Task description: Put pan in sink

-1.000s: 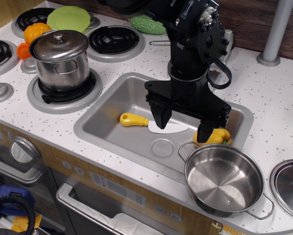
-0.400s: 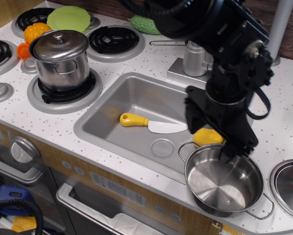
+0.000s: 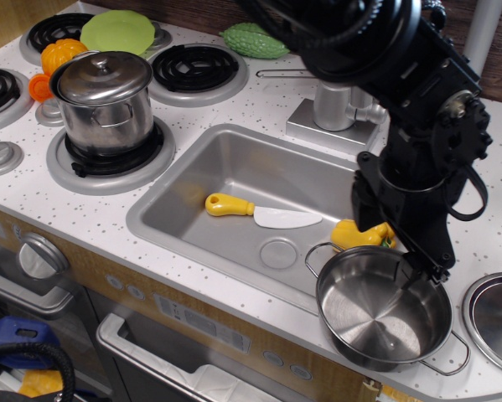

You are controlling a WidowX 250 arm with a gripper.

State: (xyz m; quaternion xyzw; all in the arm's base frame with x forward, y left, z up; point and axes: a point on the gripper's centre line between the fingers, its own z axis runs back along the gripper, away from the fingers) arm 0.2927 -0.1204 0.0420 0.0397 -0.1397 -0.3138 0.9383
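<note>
Right, nothing delivered yet: the claw [image 3: 406, 251] hangs over the far rim of the pan [image 3: 383, 308], empty-handed; its fingers are too dark to judge their spread. That pan sits just below it, overhanging the sink's [image 3: 192, 180] near corner, not yet inside.
</note>
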